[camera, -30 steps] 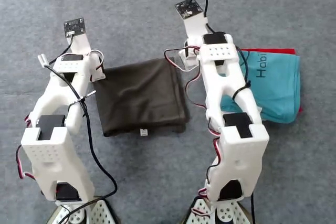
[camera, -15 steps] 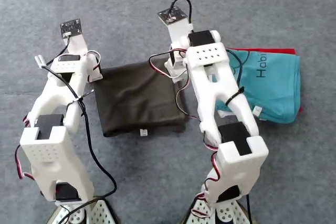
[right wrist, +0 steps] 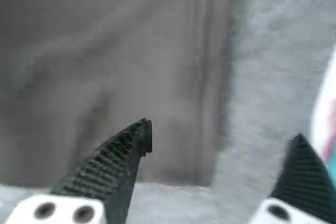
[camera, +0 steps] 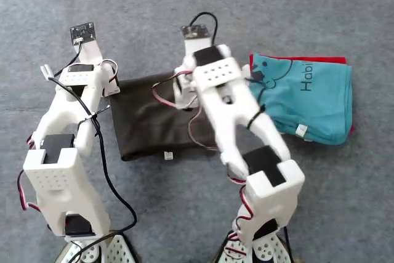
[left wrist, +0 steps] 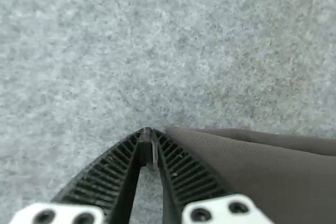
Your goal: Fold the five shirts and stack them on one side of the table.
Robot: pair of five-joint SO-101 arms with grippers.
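"Where's the dark shirt [camera: 148, 121] lying?"

"About the middle of the grey surface [camera: 178, 207], between the two arms. It's folded into a flat rectangle, dark brownish grey. Its long side runs left to right across the surface, a bit skewed, with the far edge climbing toward the right. A small white tag [camera: 167, 155] sticks out at its near edge."

"And the left gripper [left wrist: 147, 139]?"

"Down at the shirt's far left corner. Its fingers [left wrist: 178, 171] are pressed together at the tips, and the corner of the cloth lies right against the side of one of them. Whether any cloth is nipped between them I can't make out."

"The other one?"

"The right gripper [right wrist: 220, 137] hangs over the shirt's right-hand edge with its fingers wide apart. One is above the dark cloth, the other is out over the bare grey beside it. The right arm [camera: 237, 115] leans across that side of the shirt and hides part of it from above."

"Any more shirts?"

"Toward the right side of the surface a folded teal shirt [camera: 314, 100] sits on a red shirt [camera: 320, 60]. The red one peeks out as a thin strip along the far and right edges. The teal one also lies with its long side left to right. It has a dark line drawing [camera: 271, 72] at its far left corner and a white label [camera: 300, 130] near its near edge. It's near the dark shirt, with a strip of grey between them."
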